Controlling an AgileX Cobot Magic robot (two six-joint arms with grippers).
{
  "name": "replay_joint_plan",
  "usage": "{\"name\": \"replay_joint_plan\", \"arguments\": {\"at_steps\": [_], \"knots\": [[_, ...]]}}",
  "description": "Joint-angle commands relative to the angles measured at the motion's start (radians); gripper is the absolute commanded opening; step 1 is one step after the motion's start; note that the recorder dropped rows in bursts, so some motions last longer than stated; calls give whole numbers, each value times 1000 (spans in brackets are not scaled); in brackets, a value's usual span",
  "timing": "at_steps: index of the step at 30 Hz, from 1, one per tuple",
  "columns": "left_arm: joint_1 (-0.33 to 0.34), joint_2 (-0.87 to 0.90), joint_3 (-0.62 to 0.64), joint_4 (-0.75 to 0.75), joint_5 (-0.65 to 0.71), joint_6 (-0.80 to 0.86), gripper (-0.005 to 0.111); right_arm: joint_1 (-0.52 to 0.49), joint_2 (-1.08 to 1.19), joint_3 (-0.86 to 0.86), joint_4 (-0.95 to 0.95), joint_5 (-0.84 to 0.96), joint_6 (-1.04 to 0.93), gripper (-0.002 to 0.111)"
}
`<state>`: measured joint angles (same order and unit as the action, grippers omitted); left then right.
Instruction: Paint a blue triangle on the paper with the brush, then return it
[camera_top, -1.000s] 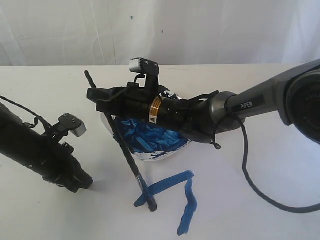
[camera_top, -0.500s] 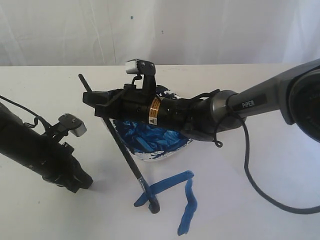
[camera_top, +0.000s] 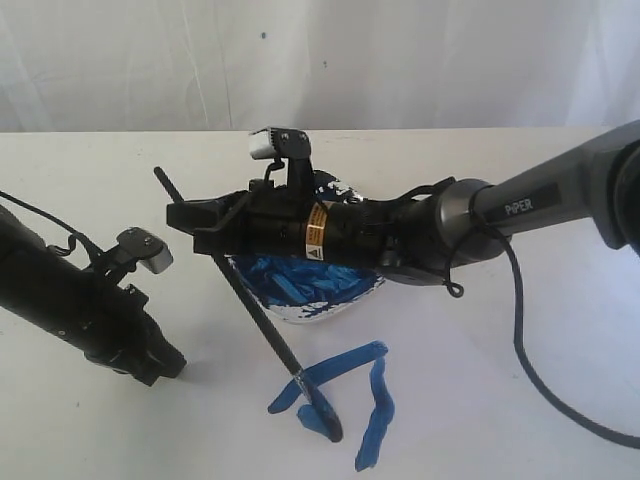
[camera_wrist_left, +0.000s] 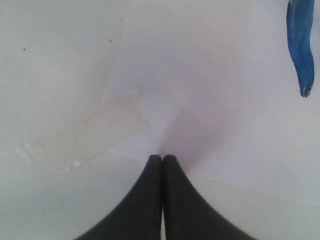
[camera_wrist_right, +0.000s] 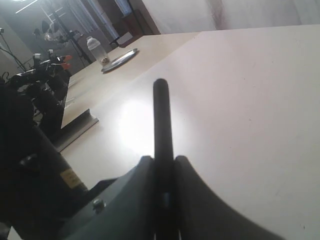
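My right gripper (camera_top: 203, 216) is shut on the upper shaft of the thin black brush (camera_top: 250, 310), which slants down to the paper (camera_top: 480, 400). Its wet tip (camera_top: 327, 427) touches the sheet at the lower left of the blue triangle strokes (camera_top: 342, 364): one slanted stroke, one running down the right side (camera_top: 378, 420), and a short fresh one under the tip. In the right wrist view the brush handle (camera_wrist_right: 161, 115) stands up between the shut fingers of the gripper (camera_wrist_right: 162, 159). My left gripper (camera_wrist_left: 162, 157) is shut and empty, resting low over the paper's edge (camera_wrist_left: 225, 75).
The white dish (camera_top: 300, 285) smeared with dark-blue paint sits under the right arm. A strip of tape (camera_wrist_left: 85, 137) holds the paper's corner. The right arm's cable (camera_top: 520, 350) loops over the table. A bottle (camera_wrist_right: 95, 47) and a plate (camera_wrist_right: 120, 59) stand far off.
The brush tip has slid toward the front right, leaving a new short blue stroke. The right gripper shifted slightly left and lower. The left arm has stayed still.
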<state>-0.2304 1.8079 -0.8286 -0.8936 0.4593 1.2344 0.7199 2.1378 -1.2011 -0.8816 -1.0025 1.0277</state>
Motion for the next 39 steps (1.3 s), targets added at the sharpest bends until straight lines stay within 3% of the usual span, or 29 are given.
{"name": "replay_joint_plan", "arguments": {"at_steps": [1, 9, 15, 39], "knots": [[-2, 18, 17, 74, -23, 3, 0, -2, -32, 63, -10, 6, -18, 0], [-2, 18, 17, 76, -23, 3, 0, -13, -88, 117, 3, 13, -66, 0], [-2, 18, 17, 75, -21, 1, 0, -11, -86, 102, 178, -56, -135, 0], [-2, 18, 17, 75, -21, 1, 0, -11, 25, -33, 182, -23, -104, 0]]}}
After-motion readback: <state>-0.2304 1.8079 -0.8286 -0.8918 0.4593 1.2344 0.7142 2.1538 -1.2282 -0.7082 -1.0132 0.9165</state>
